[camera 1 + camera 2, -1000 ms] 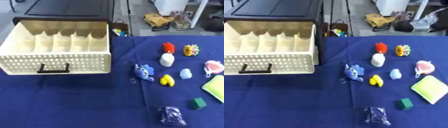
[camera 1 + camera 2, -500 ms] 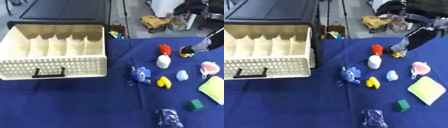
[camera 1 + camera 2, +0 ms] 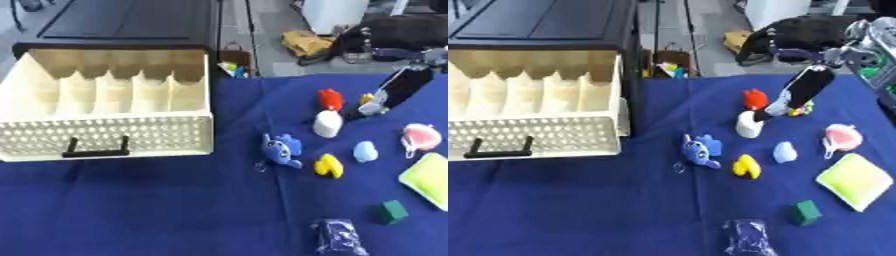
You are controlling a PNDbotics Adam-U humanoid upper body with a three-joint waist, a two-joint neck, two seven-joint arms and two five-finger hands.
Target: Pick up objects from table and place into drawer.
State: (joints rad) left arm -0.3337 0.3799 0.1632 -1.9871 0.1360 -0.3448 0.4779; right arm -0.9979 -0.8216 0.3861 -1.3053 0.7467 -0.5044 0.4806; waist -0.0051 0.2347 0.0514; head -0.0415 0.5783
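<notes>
Nearest me on the blue table (image 3: 131,210) lie a dark crumpled bag (image 3: 339,236) and a green cube (image 3: 393,211), then a yellow toy (image 3: 329,165), a blue plush (image 3: 281,149), a pale blue piece (image 3: 365,151) and a yellow-green sponge (image 3: 429,172). Further off, the cream drawer (image 3: 105,125) stands open at my left. My right hand (image 3: 785,104) reaches down beside the white cylinder (image 3: 749,125) and red toy (image 3: 753,98), over a yellow toy I barely see; I cannot tell whether its fingers are spread or curled.

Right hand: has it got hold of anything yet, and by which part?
Nothing yet. The right hand reaches down beside the small yellow toy, but it is still above the toys, so no hold shows.
</notes>
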